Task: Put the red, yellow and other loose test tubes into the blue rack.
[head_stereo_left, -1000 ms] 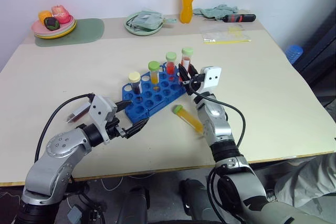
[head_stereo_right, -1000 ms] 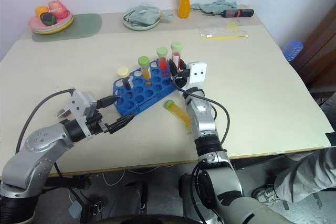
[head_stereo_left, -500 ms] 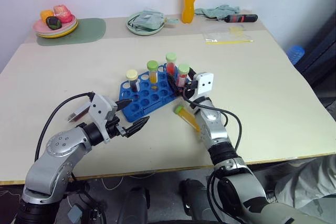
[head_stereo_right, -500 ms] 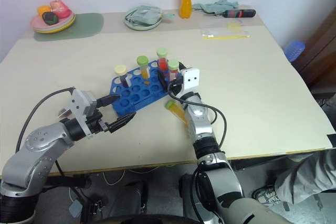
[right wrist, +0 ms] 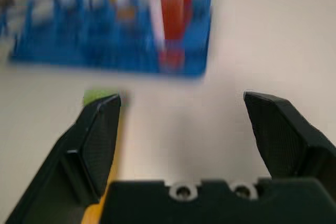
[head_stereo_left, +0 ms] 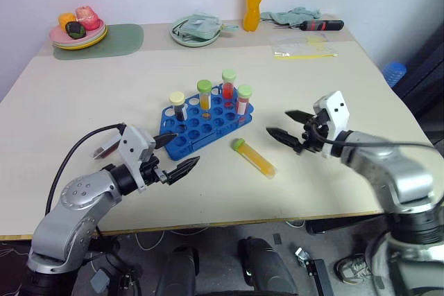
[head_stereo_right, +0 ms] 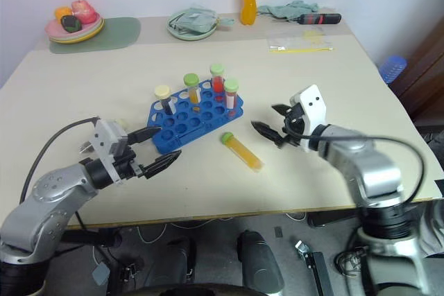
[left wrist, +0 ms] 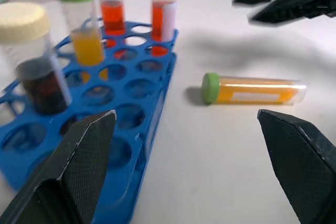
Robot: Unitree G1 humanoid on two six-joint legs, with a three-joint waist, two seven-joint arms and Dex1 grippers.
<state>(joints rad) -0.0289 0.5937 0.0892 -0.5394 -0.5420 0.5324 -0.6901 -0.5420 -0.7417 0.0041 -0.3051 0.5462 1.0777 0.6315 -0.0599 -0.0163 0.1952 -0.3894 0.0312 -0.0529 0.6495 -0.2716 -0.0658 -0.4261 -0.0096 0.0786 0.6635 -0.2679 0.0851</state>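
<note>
Four tubes stand in the blue rack (head_stereo_left: 206,118); one yellow tube (head_stereo_left: 254,158) lies just beside it. My right gripper (head_stereo_left: 286,124) hovers empty, jaws apart, left gripper (head_stereo_left: 172,152) likewise. Next I grab that tube.

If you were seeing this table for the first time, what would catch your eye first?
The blue rack at the table's middle, with four capped tubes standing in it. Just in front lies a loose yellow tube with a green cap, flat on the table. Both grippers, left and right, flank it with jaws open.
</note>
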